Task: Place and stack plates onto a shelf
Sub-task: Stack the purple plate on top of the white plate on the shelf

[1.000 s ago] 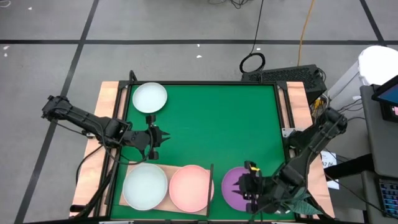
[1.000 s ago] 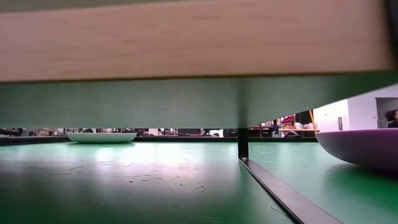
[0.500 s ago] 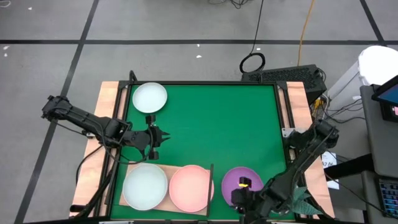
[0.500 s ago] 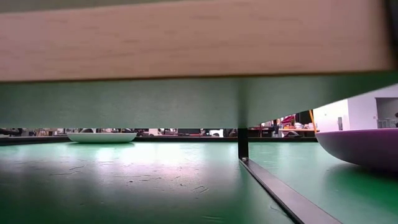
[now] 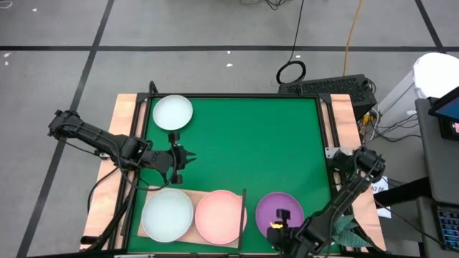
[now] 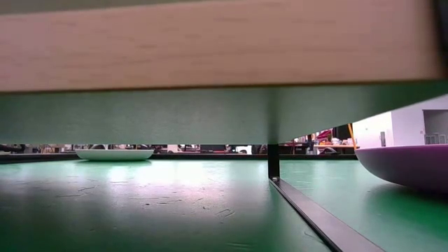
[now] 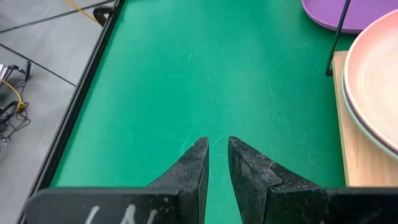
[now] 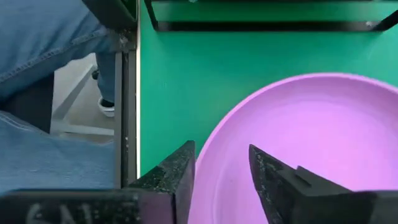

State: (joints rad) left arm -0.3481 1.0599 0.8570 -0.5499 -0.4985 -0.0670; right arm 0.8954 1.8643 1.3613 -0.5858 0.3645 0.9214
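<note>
On the green mat (image 5: pixel 251 143), the right gripper (image 8: pixel 221 171) has come down to the purple plate (image 5: pixel 276 213) beside the shelf (image 5: pixel 136 208), fingers parted astride its rim, seemingly not yet gripping; the left gripper (image 7: pixel 216 163) waits nearly closed, empty.

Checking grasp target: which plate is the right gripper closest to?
The purple plate on the mat beside the shelf; the right gripper straddles its near rim, open. The other plates lie farther left.
</note>
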